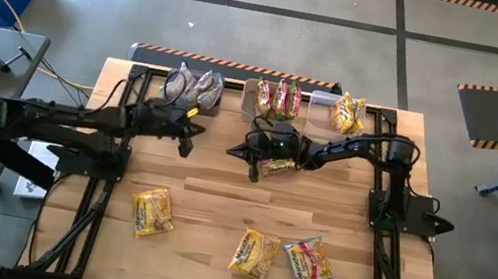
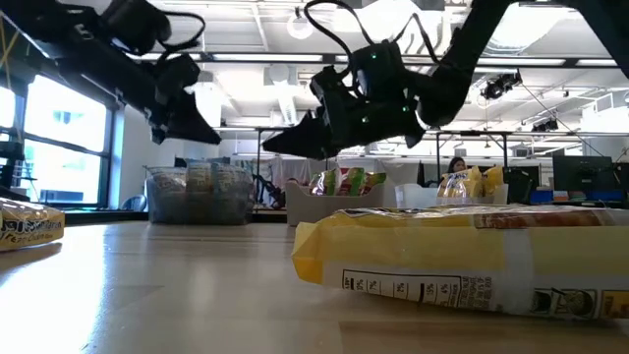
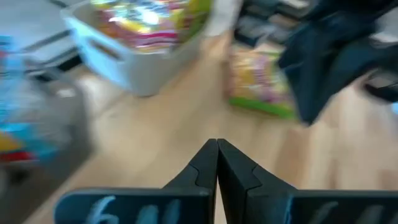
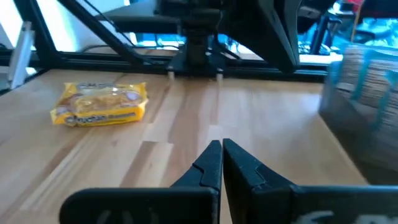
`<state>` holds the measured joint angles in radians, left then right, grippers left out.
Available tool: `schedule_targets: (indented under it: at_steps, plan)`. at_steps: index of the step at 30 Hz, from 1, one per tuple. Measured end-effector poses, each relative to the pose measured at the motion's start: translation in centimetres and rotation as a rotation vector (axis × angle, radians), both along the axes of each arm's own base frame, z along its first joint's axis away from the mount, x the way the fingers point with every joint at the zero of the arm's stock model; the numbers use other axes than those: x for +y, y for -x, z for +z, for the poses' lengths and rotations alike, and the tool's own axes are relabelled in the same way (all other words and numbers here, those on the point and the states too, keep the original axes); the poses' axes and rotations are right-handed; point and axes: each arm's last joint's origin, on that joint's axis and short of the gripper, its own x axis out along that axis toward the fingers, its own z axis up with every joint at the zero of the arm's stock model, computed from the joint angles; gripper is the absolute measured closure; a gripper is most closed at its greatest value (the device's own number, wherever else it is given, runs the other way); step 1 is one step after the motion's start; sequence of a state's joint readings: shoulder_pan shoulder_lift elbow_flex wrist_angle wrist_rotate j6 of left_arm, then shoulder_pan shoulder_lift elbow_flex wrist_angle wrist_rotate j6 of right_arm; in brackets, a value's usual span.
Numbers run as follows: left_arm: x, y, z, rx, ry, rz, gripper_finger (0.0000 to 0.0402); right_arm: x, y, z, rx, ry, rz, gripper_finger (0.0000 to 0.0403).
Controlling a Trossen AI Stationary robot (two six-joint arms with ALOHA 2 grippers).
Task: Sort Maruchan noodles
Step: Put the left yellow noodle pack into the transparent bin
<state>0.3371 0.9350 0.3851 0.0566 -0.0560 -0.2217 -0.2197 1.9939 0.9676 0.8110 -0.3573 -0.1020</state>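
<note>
Looking down from the high view, the left claw [image 1: 186, 141] and right claw [image 1: 255, 166] hover over the middle of the surface [image 1: 216, 215], both empty. Three bins line the far edge: a grey bin [image 1: 194, 90] with silvery packets, a middle bin [image 1: 276, 98] with red-and-green packets, and a clear bin [image 1: 340, 109] with two yellow packets. One noodle packet [image 1: 277, 168] lies just beside the right claw, long axis across the surface. Three loose packets [image 1: 153, 212] [image 1: 253, 254] [image 1: 309, 262] lie near the front edge, each skewed.

Low view: both claws hang clear above the wood.

Left wrist view: the left claw's fingers [image 3: 205, 168] are pressed together, pointing toward the middle bin and the nearby packet [image 3: 258, 84].

Right wrist view: fingers [image 4: 211, 165] are together; a yellow packet [image 4: 99, 104] lies flat, long axis crosswise.

Risk, as a judgement: descending with fingers together would shove a crinkly packet instead of gripping it; the arms are near enough to collide.
</note>
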Motion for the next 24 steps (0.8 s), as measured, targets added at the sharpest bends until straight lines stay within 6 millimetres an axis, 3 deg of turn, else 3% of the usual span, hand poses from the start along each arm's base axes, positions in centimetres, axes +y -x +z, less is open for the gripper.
schedule_targets:
  at_steps: [4,15,24]
  plan:
    - [-1.4,-0.5,0.2,-0.077,0.025,-0.088,0.0401,0.7,-0.4,-0.7,-0.038,0.001,0.020,0.0403]
    - [-4.1,-1.5,1.2,-0.169,-0.081,-0.254,0.0401,0.6,0.4,1.6,0.013,0.036,0.005,0.0403]
    - [-4.6,-0.9,-2.1,-0.225,-0.010,-0.326,0.0401,1.6,1.1,3.1,0.093,0.123,-0.067,0.0403]
